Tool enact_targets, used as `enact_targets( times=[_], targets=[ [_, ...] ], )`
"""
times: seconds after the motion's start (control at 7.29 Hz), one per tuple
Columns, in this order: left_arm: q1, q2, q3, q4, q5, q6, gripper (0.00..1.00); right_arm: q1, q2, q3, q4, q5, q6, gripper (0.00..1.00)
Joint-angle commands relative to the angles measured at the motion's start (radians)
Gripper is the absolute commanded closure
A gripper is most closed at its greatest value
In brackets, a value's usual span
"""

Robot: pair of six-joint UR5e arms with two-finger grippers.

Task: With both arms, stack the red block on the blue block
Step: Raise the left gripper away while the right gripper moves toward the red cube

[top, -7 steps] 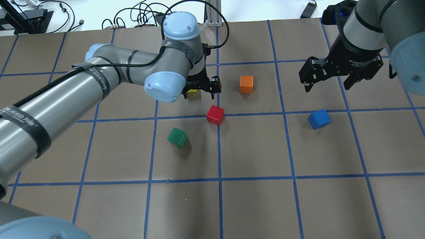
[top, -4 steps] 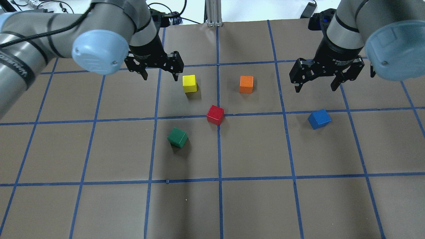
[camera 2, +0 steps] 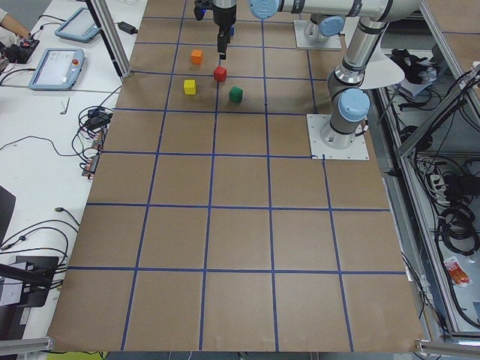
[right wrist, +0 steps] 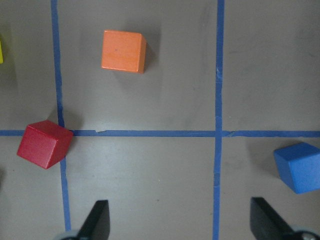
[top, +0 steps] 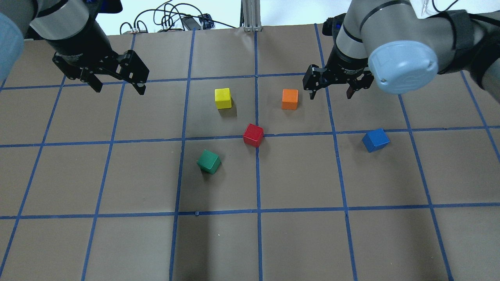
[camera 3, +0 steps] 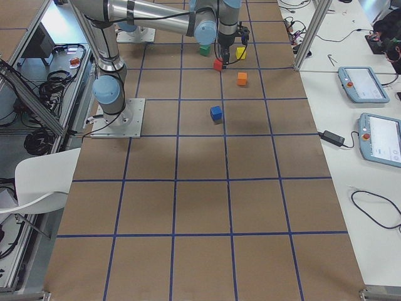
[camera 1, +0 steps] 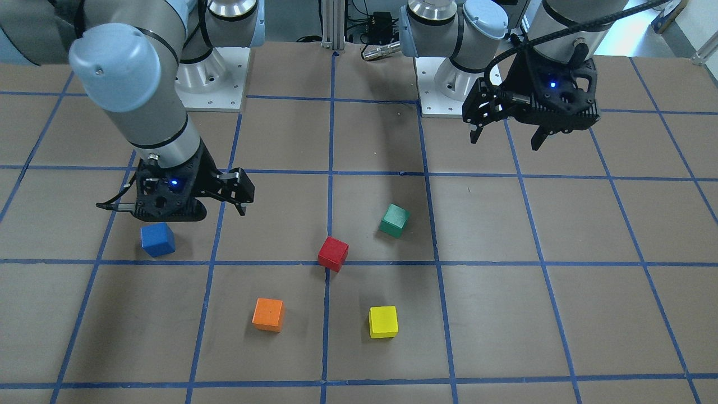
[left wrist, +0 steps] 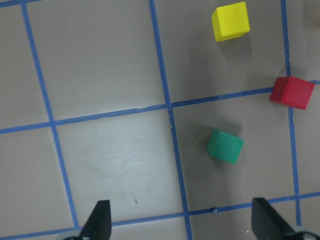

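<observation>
On tape line (top: 258, 175), red block (top: 253, 135) corner

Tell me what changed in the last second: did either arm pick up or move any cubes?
No cube was taken or moved. The left gripper swung away from the yellow cube toward its own side of the table. The right gripper slid inward, nearing the orange cube. Both are open and empty. The red block, blue block and green cube stayed put.
</observation>
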Motion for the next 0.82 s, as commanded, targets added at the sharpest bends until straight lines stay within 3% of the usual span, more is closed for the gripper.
enact_targets(
  times=[0.0, 0.27, 0.69],
  targets=[
    [0.018, 0.008, 0.013, -0.004, -0.008, 0.010, 0.00, 0.107, 0.073, -0.021, -0.080, 0.012, 0.241, 0.00],
    [0.020, 0.008, 0.008, -0.001, -0.003, 0.015, 0.00, 0.166, 0.171, -0.052, -0.173, 0.034, 0.372, 0.00],
    [0.018, 0.016, -0.003, -0.001, -0.003, 0.007, 0.00, 0.231, 0.249, -0.053, -0.184, 0.036, 0.495, 0.00]
  ],
)
